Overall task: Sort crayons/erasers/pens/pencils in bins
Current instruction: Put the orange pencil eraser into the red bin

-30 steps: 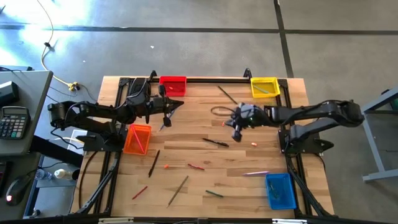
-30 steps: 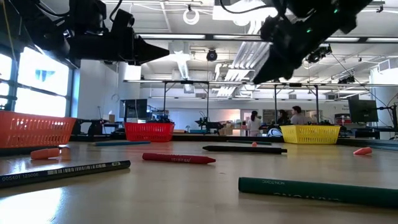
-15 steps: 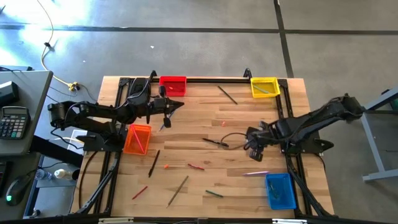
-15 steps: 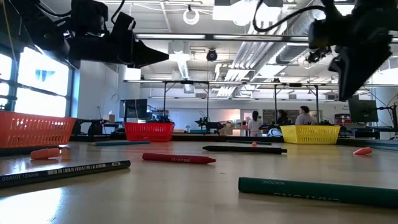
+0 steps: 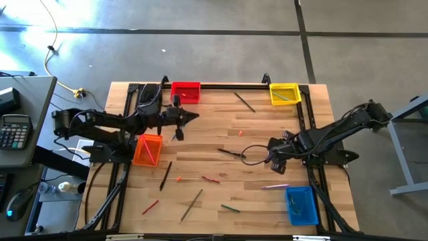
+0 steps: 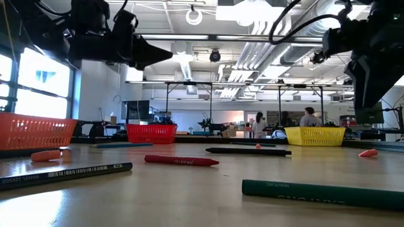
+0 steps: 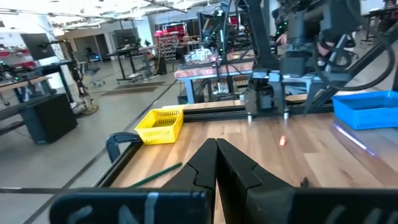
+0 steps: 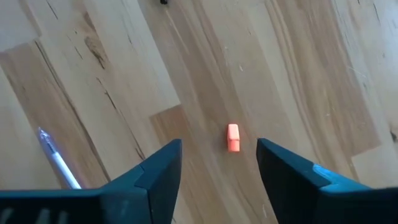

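Item list, table seen from above:

- Right gripper [image 5: 275, 161]: centre-right of frame, over bare wood; fingers spread wide, nothing between them. Its wrist cam shows one small orange eraser [image 8: 233, 137] on the wood beyond the gap between the two fingers, not touched; a pale pen [image 8: 57, 162] at lower left of that pic
- Left gripper [image 5: 192, 116]: upper left-centre, just below-right of red bin [image 5: 186, 91]; fingers pressed together, holding nothing visible
- Bins: red at top centre-left; yellow bin [image 5: 284, 93] top right w/ a thin stick inside; orange bin [image 5: 148, 148] left-centre; blue bin [image 5: 301, 203] lower right
- Second eraser [image 5: 241, 132]: centre, well apart from both grippers
- Black pen [image 5: 231, 153]: centre, left of right gripper
- Pink pen [image 5: 275, 186]: lower right, just above blue bin
- Pencil [image 5: 244, 102]: upper centre, diagonal
- Lower-left-centre scatter: dark pen [image 5: 165, 175], red crayon [image 5: 211, 179], second red crayon [image 5: 150, 207], brown pencil [image 5: 191, 205], green pencil [image 5: 231, 208]
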Tool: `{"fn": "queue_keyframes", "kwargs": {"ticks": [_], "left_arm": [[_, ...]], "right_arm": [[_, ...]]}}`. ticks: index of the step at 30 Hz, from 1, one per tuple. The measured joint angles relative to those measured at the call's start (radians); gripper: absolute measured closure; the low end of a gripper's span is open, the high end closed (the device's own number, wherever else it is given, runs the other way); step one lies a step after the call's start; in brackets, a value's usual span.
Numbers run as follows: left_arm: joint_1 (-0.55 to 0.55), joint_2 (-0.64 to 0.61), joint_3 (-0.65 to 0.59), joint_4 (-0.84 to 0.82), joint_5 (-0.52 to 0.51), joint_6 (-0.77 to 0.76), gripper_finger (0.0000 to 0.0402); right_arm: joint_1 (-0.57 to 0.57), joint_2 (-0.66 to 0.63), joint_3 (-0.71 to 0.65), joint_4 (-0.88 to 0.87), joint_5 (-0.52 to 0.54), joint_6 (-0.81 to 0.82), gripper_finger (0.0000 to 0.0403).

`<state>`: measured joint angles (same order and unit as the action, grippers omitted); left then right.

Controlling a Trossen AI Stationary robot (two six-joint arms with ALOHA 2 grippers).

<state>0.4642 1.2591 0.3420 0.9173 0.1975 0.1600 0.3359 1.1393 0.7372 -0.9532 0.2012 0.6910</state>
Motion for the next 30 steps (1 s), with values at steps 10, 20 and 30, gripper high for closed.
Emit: {"fn": "queue_keyframes", "kwargs": {"ticks": [10, 20, 30], "left_arm": [[-0.074, 0.000, 0.000, 0.000, -0.001, -0.003, 0.0402], [-0.116, 0.000, 0.000, -0.009, -0.060, 0.000, 0.0402], [-0.128, 0.000, 0.000, -0.008, -0.060, 0.034, 0.0401]], "right_arm": [[0.001, 0.010, 0.000, -0.027, -0.009, -0.028, 0.0201], [0.002, 0.174, 0.000, 0.006, 0.041, -0.063, 0.0201], [0.002, 0.258, 0.000, 0.034, 0.020, -0.043, 0.0202]]}}
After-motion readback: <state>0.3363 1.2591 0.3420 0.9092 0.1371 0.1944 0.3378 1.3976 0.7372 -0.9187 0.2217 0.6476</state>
